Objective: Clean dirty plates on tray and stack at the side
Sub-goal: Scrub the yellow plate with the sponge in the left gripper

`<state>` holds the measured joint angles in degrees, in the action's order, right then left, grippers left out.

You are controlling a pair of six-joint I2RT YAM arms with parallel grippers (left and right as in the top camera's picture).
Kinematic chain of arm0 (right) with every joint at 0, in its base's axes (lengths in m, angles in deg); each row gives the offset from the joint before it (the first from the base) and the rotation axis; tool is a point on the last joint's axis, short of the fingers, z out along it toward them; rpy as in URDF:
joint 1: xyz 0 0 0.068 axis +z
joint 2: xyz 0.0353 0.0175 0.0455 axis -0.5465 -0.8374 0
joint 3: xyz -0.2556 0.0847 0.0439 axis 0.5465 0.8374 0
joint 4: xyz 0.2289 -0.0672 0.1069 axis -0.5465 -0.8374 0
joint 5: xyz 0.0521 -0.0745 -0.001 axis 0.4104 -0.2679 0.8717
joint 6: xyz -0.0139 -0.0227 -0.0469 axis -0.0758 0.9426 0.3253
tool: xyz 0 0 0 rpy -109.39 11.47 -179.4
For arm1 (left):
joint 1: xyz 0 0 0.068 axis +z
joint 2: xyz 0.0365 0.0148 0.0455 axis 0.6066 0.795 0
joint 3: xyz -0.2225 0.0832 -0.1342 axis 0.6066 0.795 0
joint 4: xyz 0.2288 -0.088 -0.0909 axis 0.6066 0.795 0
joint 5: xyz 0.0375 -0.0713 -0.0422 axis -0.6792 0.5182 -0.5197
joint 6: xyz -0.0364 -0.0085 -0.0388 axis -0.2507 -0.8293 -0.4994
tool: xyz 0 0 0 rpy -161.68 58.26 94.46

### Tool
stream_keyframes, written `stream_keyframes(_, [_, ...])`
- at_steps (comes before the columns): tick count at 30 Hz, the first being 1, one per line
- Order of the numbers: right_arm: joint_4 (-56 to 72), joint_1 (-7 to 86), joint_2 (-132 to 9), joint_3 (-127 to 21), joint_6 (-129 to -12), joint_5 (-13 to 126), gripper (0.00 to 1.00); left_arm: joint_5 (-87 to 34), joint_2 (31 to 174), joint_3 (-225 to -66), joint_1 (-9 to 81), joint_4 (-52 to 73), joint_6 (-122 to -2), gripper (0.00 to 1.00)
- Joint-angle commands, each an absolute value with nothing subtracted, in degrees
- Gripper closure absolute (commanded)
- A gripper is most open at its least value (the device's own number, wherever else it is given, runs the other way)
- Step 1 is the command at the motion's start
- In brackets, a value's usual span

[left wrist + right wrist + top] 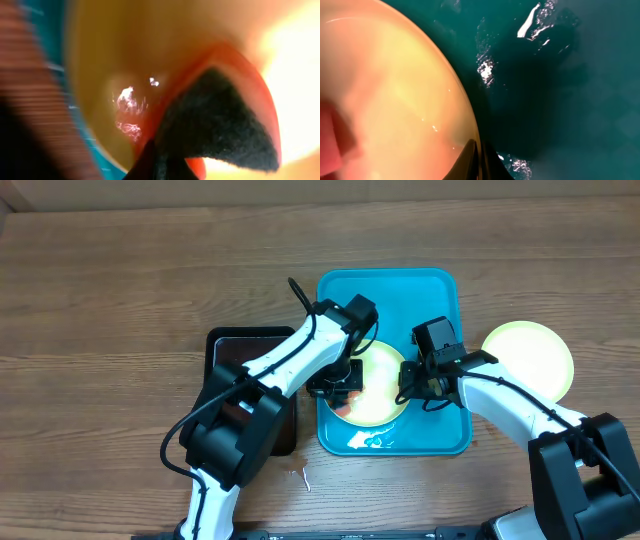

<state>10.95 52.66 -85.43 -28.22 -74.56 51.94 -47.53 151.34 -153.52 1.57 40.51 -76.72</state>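
Step in hand: scrubbing; I judge this the cleaning of the dirty plate, not yet the stacking.
My left hand: closed on the sponge, dark scouring face up, orange body behind it, pressed on the plate's left part.
My right hand: closed on the plate's right rim, one finger over the lip and one under as far as the wrist view shows, holding it steady.
Dirty plate: pale yellow-green, lying in the turquoise tray, between my two hands.
Sauce: a reddish smear shows under and just in front of my left hand; the plate's right part looks clean.
Clean plate: yellow-green, on the table to the right of my right hand, outside the tray; this is where the stack goes.
Third plate: I cannot see it.
Black tray: to the left of my left hand, partly under my arm.
Next move calls for: rubbing the sponge across the smear with steady pressure while my right hand keeps the rim from sliding; only once the red is gone should the plate be lifted out to the right.
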Motion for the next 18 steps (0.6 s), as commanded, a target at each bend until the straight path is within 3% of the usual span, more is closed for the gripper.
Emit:
stream_keyframes(1, [10.6, 52.8, -85.7, -27.9, -74.6, 51.1, 0.96, -64.1, 151.6, -154.6, 1.8, 40.6, -77.8, 0.96])
stream_keyframes(11, [10.6, 52.8, -85.7, -27.9, -74.6, 51.1, 0.96, -66.0, 151.6, -154.6, 2.7, 36.0, -79.9, 0.96])
stream_keyframes(18, [10.6, 52.8, -85.7, -27.9, -74.6, 51.1, 0.96, -45.2, 152.0, -154.6, 3.5, 25.9, -76.4, 0.96])
